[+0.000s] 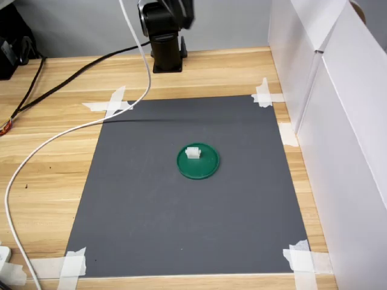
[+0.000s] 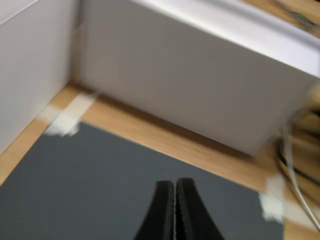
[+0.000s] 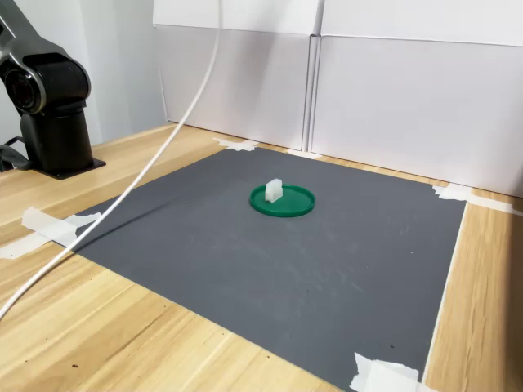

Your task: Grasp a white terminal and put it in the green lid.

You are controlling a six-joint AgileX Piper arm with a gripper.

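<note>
The green lid lies flat near the middle of the dark grey mat; the second exterior view shows the lid too. The white terminal stands inside the lid, toward its far rim, and is also seen in the second exterior view. My gripper shows in the wrist view and at the top edge of the first exterior view. Its two black fingers are pressed together with nothing between them. It hangs high up near the arm's base, away from the lid. Neither lid nor terminal appears in the wrist view.
White boxes wall the first exterior view's right side. The arm's black base stands on the wooden table behind the mat. A white cable and black cables trail across the first exterior view's left. Tape strips hold the mat corners.
</note>
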